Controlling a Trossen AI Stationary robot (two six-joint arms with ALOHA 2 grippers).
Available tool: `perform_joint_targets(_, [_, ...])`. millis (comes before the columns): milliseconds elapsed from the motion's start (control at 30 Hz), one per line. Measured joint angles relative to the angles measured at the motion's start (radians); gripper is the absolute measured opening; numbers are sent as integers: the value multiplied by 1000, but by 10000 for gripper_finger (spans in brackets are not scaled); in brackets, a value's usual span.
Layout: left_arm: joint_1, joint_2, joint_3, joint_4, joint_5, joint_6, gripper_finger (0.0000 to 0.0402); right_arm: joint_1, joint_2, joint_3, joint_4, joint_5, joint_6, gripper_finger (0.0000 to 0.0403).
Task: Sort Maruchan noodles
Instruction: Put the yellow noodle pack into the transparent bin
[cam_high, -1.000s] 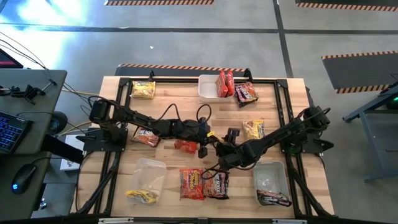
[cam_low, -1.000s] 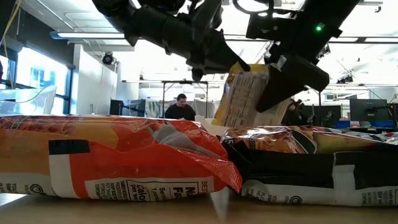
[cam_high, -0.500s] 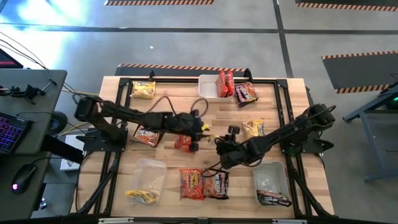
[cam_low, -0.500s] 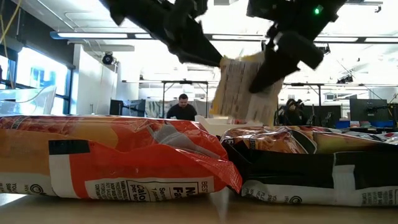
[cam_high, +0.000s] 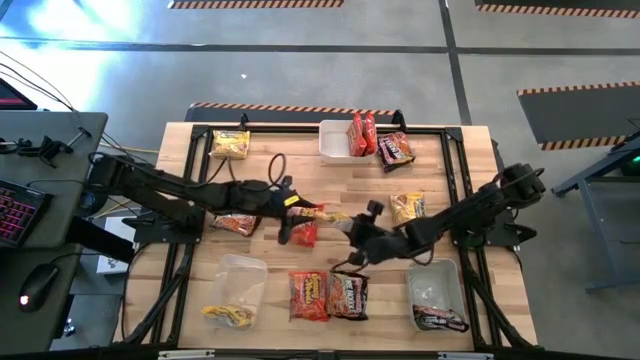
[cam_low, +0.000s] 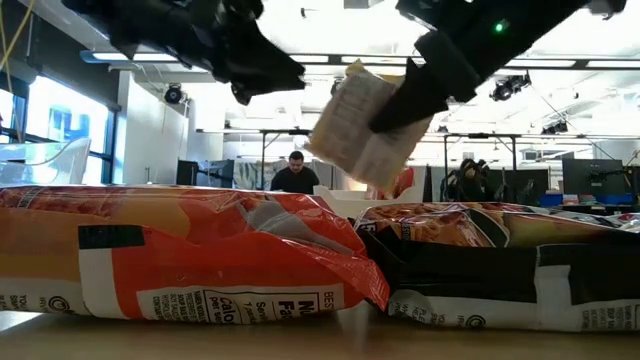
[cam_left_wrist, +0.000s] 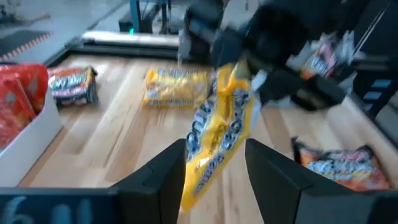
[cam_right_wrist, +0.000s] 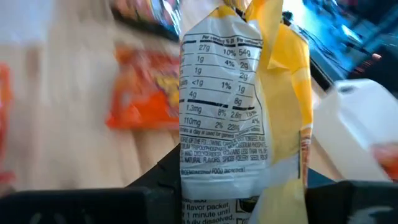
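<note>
Noodles in a yellow packet (cam_high: 330, 216) hang in the air over the middle of the table (cam_high: 270, 172). A second ago both tools held it; now the left tool (cam_high: 288, 212) has let go, fingers apart, and pulled back. The right tool (cam_high: 352, 226) alone pinches it, so the hand-over looks done. Its fingers hide behind the packet in its wrist view, and the left wrist view is blurry
</note>
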Motion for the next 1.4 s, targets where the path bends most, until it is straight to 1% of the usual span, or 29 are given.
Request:
perform_joint_targets(133, [-17,-32,-13,-21,1,-30,166,-41,-1,-118,367,-76,-139,112])
perform_joint_targets(200, [-18,-33,-9,-40,-1,-26,177,-69,0,-145,483,-116,-180,111])
perform_joint_targets(233, [-18,-32,-1,-58,-13,-25,184,-82,0,-148,507,-129,-189,111])
perform_joint_targets(400, [-17,-29,41,-151,-124,18,224,-128,1,-137,533,-201,-248,111])
perform_joint_targets(533, [-11,-29,92,-190,-139,48,242,-144,1,-132,533,-229,-289,111])
perform_joint_targets(700, [21,7,139,-271,-80,47,246,-152,1,-132,536,-261,-298,111])
perform_joint_targets(833, [54,40,165,-265,28,29,246,-152,1,-132,548,-267,-305,111])
perform_joint_targets(900, [60,53,172,-256,63,30,246,-151,1,-132,551,-268,-305,111])
perform_joint_targets(1200, [57,74,191,-250,89,73,243,-151,1,-131,581,-269,-338,111])
perform_joint_targets(1300, [57,74,191,-250,89,75,227,-151,1,-131,585,-269,-344,111])
perform_joint_targets(1400, [60,74,191,-252,90,79,199,-152,1,-131,586,-269,-346,113])
